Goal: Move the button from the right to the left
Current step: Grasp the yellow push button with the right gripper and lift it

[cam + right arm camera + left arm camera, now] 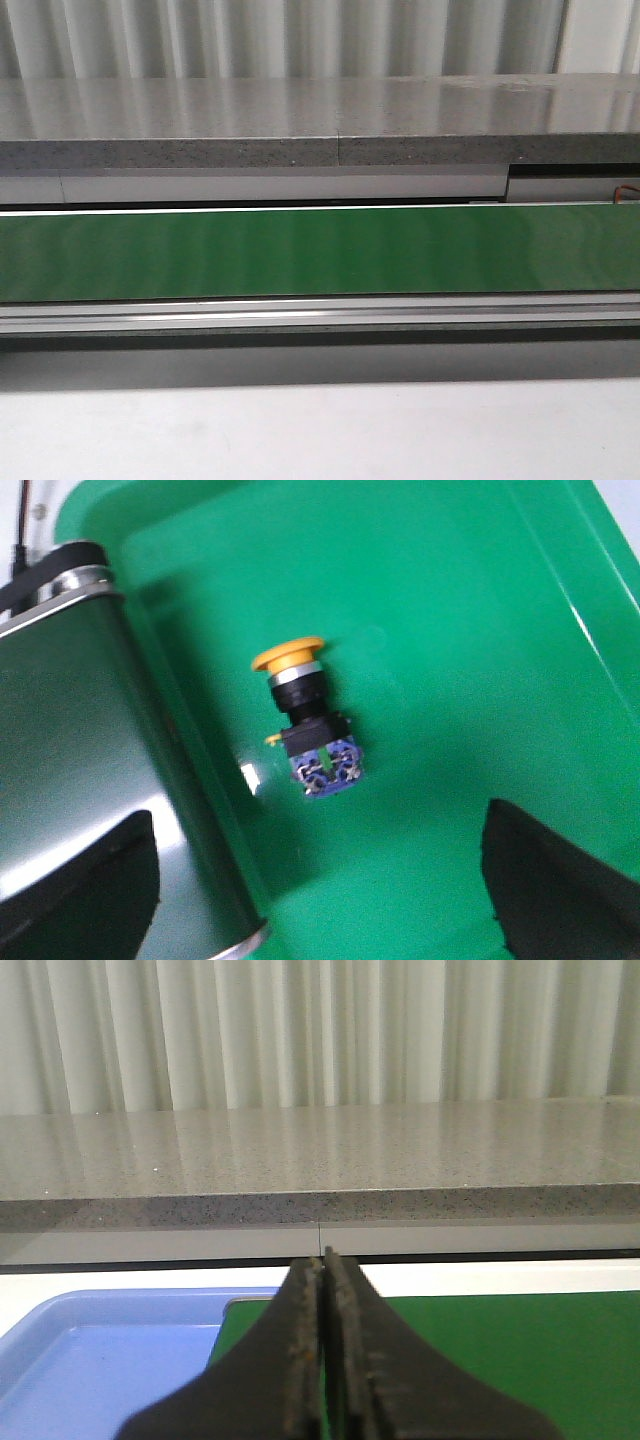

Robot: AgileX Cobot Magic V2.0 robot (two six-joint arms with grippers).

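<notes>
The button (305, 720) lies on its side on the floor of a green tray (450, 630) in the right wrist view. Its yellow-orange cap points away from the fingers and its blue contact block points toward them. My right gripper (316, 825) is open and empty above the tray, its two dark fingertips (110, 880) wide apart, with the button's blue end just ahead of the gap. My left gripper (325, 1260) is shut and empty, over the edge where a blue tray (100, 1360) meets the green belt (500, 1350). Neither gripper nor the button shows in the front view.
A long green conveyor belt (320, 250) runs across the front view, with a metal rail before it and a grey speckled counter (300, 120) behind. The belt's rounded end (90, 730) overlaps the green tray's rim beside the right gripper.
</notes>
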